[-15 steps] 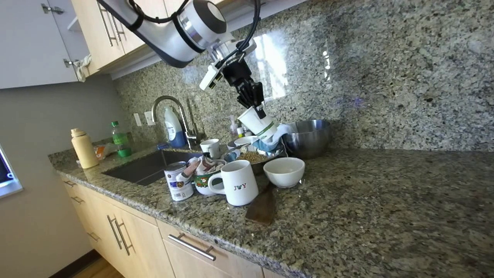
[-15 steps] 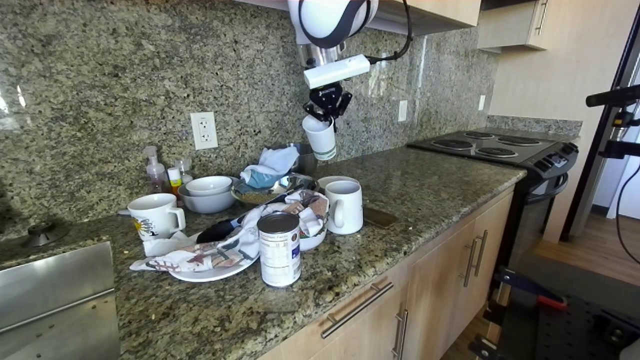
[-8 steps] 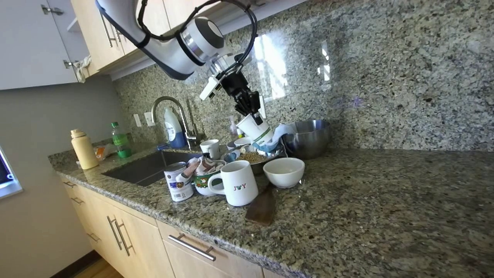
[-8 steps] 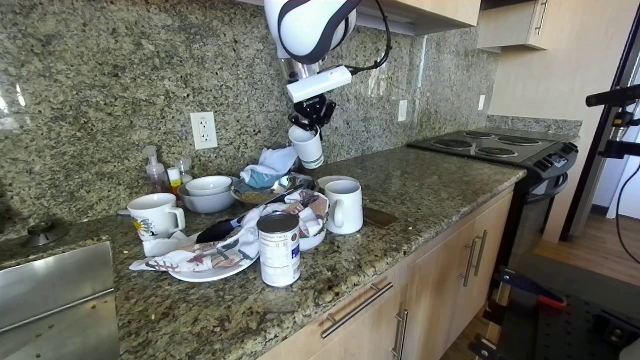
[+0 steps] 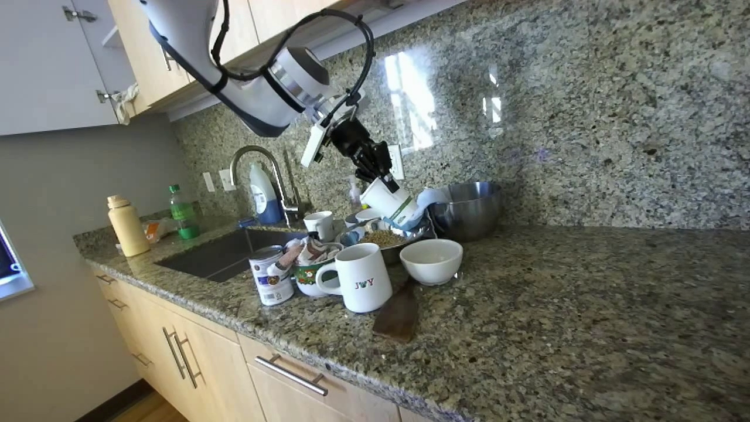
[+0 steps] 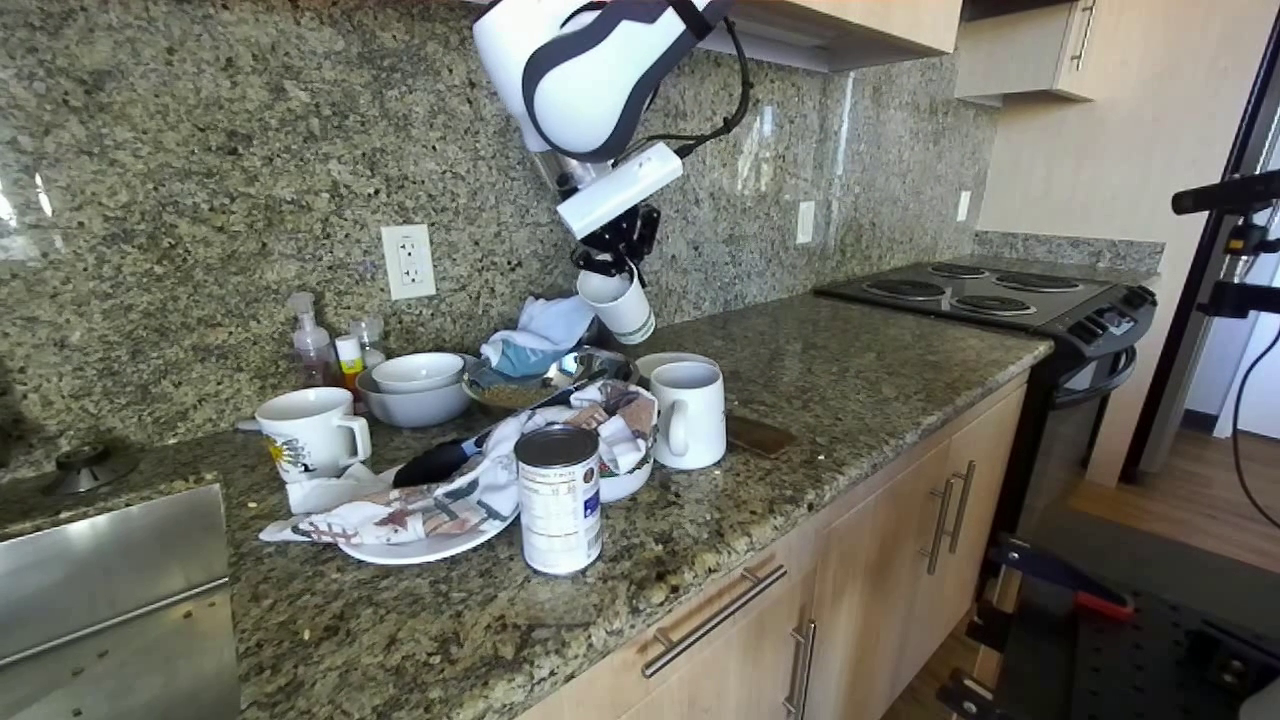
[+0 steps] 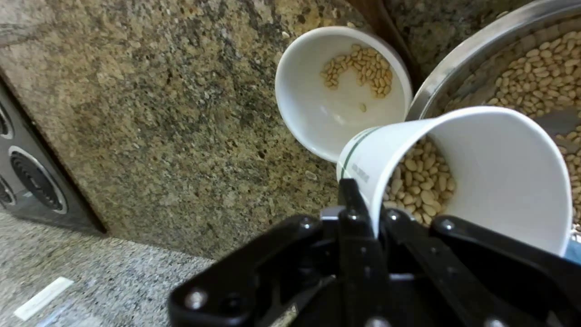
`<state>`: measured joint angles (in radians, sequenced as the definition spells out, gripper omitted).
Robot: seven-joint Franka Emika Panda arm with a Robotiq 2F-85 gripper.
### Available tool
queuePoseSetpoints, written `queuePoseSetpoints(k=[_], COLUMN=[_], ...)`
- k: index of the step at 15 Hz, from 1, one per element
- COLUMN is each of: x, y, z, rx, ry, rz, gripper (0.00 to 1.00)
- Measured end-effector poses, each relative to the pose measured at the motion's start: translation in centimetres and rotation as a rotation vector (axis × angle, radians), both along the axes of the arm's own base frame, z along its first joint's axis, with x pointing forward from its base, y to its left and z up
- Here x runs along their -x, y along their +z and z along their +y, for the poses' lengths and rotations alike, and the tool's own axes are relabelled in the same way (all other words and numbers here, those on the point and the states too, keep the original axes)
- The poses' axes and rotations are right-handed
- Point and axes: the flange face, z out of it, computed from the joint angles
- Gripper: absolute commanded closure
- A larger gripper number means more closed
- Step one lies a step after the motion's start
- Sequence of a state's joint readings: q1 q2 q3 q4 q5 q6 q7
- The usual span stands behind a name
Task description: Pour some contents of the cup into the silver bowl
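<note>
Pinching the cup [image 7: 494,177] by its wall near the rim, our claw [image 7: 370,204] fills the lower middle of the wrist view, and we hold the cup slanted across the right half of that frame, above the counter [image 5: 586,305]. What the pour turns on is the cup's long axis: in both exterior views its mouth is at the upper left and its base at the lower right, so the seeds [image 7: 420,184] lie down inside. We take the silver bowl [image 7: 454,59] to be the metal one with more seeds in it, at the wrist view's upper right, on the mouth's side; the white bowl [image 7: 336,106] shows behind the base, at upper centre. We judge that the mouth must tip lower over the silver bowl, or seeds may land on the cloth [image 6: 545,325] at its rim
</note>
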<state>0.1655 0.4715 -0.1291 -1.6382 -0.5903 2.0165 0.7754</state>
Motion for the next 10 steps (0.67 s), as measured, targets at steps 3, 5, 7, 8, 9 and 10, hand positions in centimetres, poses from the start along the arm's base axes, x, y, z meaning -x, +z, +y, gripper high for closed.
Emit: queuePoseSetpoints(k=[3,5,7,8,9,10], x=[0.2,0.3,0.4,0.4,0.3,0.3], y=[-1.3,-2.0,-2.3,-2.4,-2.4,-2.5], z=[1.7,2.5,2.9,3.0,3.1,3.2], rx=[0.090,0.151,0.210,0.238,0.266,0.293], ry=[0.002,0.004,0.003,0.003,0.002,0.000], rz=[0.022,0.033,0.038,0.040,0.039,0.037], gripper=[1.00,1.00,1.00,1.00,1.00,1.00])
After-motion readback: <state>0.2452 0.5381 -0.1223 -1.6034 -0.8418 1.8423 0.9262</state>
